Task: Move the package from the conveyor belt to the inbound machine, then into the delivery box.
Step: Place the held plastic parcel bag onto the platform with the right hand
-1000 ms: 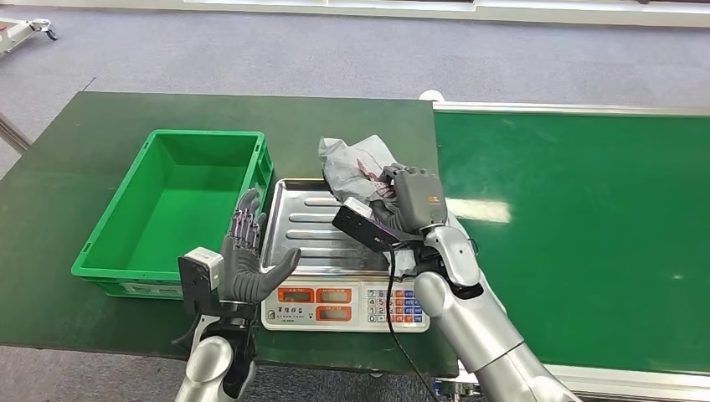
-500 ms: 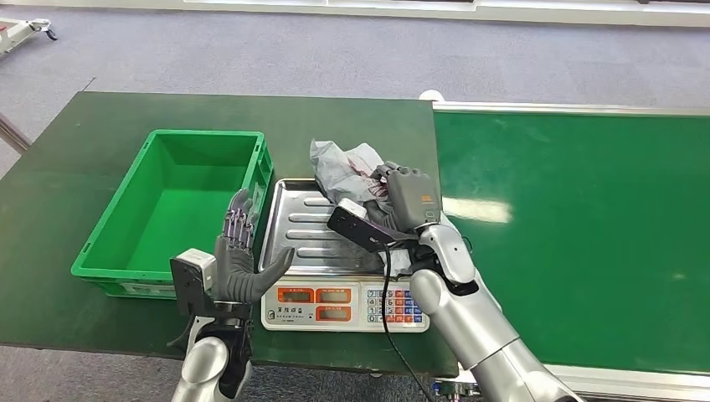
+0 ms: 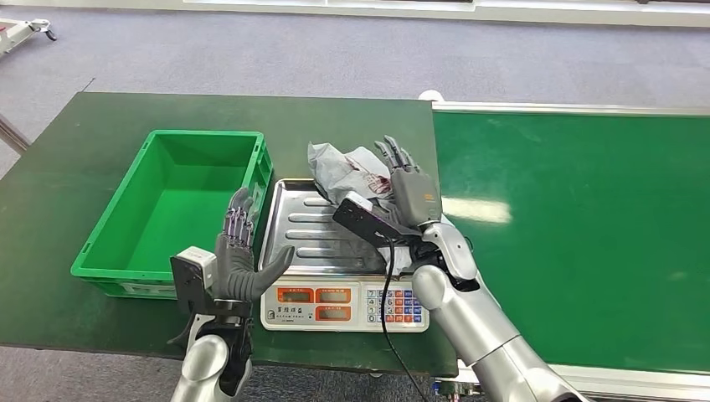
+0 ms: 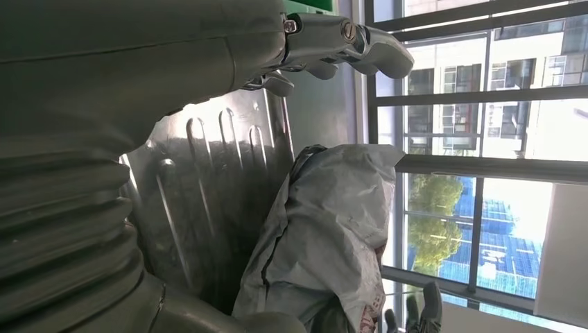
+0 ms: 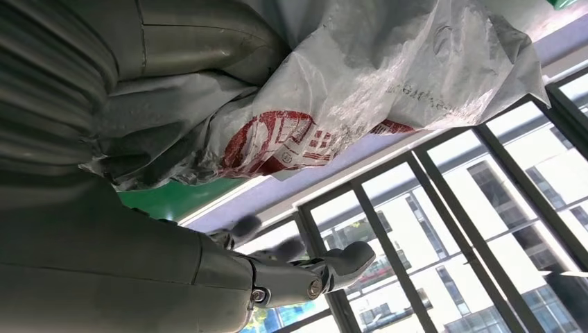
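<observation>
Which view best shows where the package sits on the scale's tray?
The head view: the grey package lies at the far right corner of the scale's steel tray, beside the right hand. The left wrist view shows the package against the ribbed tray close up. The right wrist view shows its red print, not the tray.

Metal, plastic and matt cloth

Crinkled glossy plastic package (image 3: 347, 172) on a ribbed shiny metal tray (image 3: 306, 230); smooth green plastic box (image 3: 167, 209); glossy belt (image 3: 578, 226).

So the right hand (image 3: 410, 188) opened up: its fingers were curled on the grey package (image 3: 347, 172) before, now they're spread straight. The package slid a bit toward the green box (image 3: 172, 209), looks resting on the scale tray (image 3: 306, 234), I think.
</observation>
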Action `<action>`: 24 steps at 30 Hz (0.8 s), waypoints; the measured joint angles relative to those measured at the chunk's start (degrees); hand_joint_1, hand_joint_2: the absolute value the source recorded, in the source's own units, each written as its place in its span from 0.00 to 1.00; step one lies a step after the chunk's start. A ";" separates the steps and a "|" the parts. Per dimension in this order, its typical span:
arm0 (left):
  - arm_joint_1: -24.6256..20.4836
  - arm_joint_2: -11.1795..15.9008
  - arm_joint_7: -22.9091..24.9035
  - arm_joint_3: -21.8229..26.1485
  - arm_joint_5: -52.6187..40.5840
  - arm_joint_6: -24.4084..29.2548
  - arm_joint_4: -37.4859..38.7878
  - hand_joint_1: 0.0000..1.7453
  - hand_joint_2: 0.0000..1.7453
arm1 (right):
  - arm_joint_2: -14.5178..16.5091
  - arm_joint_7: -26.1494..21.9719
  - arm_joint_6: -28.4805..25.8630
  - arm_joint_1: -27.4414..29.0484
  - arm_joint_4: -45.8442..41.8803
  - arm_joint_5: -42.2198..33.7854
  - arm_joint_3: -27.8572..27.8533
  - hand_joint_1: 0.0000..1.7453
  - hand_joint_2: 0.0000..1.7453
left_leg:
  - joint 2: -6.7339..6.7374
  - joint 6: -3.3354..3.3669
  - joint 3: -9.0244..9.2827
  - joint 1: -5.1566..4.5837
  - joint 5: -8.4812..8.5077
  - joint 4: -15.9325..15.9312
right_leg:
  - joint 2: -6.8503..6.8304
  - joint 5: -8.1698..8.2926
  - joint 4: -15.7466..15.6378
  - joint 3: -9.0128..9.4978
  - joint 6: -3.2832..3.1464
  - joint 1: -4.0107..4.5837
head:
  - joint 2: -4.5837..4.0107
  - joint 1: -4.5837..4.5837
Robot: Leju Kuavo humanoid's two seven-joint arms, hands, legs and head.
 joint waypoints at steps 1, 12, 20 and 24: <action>-0.04 0.00 -0.01 0.00 0.00 -0.02 0.09 0.00 1.00 | -0.07 0.00 0.00 0.00 0.00 -0.03 0.00 0.00 1.00 | 0.00 0.00 0.00 0.00 0.00 0.00 | 0.00 0.00 0.00 0.00 0.00 0.00 | 0.00 0.00; -0.69 0.08 -0.20 -0.04 0.05 -0.34 1.29 0.00 1.00 | -1.01 -6.47 2.45 2.42 -2.61 -16.84 -2.39 0.00 1.00 | 0.02 0.00 0.00 -0.01 0.00 0.01 | 0.01 0.00 -0.01 -0.01 0.00 -0.01 | 0.00 0.00; -2.09 0.64 -0.62 -0.87 -4.01 2.64 2.73 0.00 1.00 | -2.96 -15.07 3.50 8.86 -9.71 -35.59 -8.28 0.00 1.00 | 0.00 0.03 0.00 -0.02 -0.03 0.01 | 0.00 0.00 -0.03 -0.01 0.00 -0.02 | 0.00 0.01; -3.55 0.95 -0.33 -1.38 -8.57 5.80 3.93 0.00 1.00 | -3.07 -18.19 3.04 12.18 -12.69 -42.16 -11.08 0.00 1.00 | 0.04 0.04 0.02 -0.01 -0.04 0.01 | 0.03 0.00 -0.03 -0.01 0.00 -0.01 | 0.00 0.00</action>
